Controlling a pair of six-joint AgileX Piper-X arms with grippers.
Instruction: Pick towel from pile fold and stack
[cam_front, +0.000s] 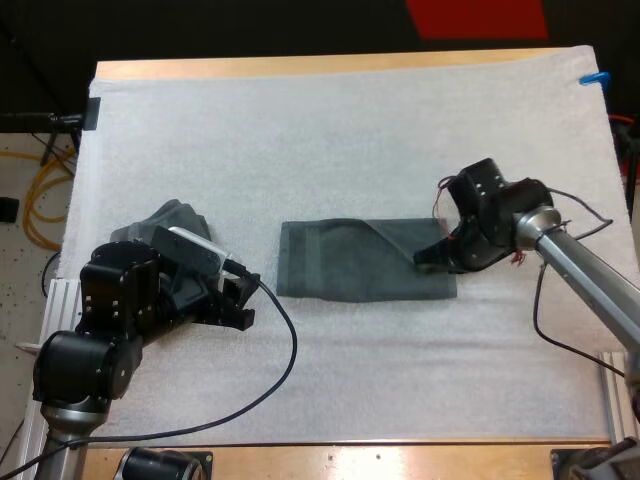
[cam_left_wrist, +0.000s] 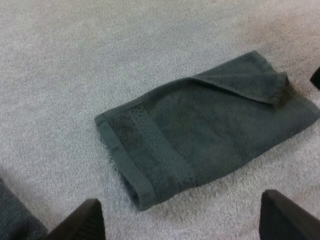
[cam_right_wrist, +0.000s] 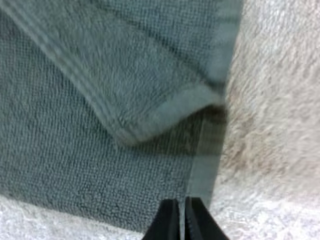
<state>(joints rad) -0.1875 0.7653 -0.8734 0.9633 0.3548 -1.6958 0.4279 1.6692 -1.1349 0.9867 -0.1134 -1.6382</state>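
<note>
Nearest you, by the near-left corner of the surface (cam_front: 300, 68), your left end effector (cam_front: 243, 303) sits high over the white mat (cam_front: 350, 130). Its two black fingers (cam_left_wrist: 82, 220) are spread wide with nothing between them (only bare mat lies under the gap). It faces the folded towel (cam_front: 350, 265) but stops short of that towel's left end and does not touch it. Just behind it, close to the surface's left edge, is the crumpled towel (cam_front: 172, 220), a dark grey-green heap partly hidden by the arm.

Your right end effector (cam_front: 432, 258) is down at the folded towel's right end. Its fingers (cam_right_wrist: 170, 222) are pressed together with no cloth visible between them, and the tips are right at the hem. You cannot tell from the wrist view whether they rest on the fabric.

That folded towel lies flat around the middle of the surface, with its long side running left to right, well apart from the crumpled one. A corner flap (cam_front: 400, 238) at its far-right side is turned over onto the top layer, pointing toward the right end effector. Bare wood of the surface shows as a strip along the far and near edges of the mat.
</note>
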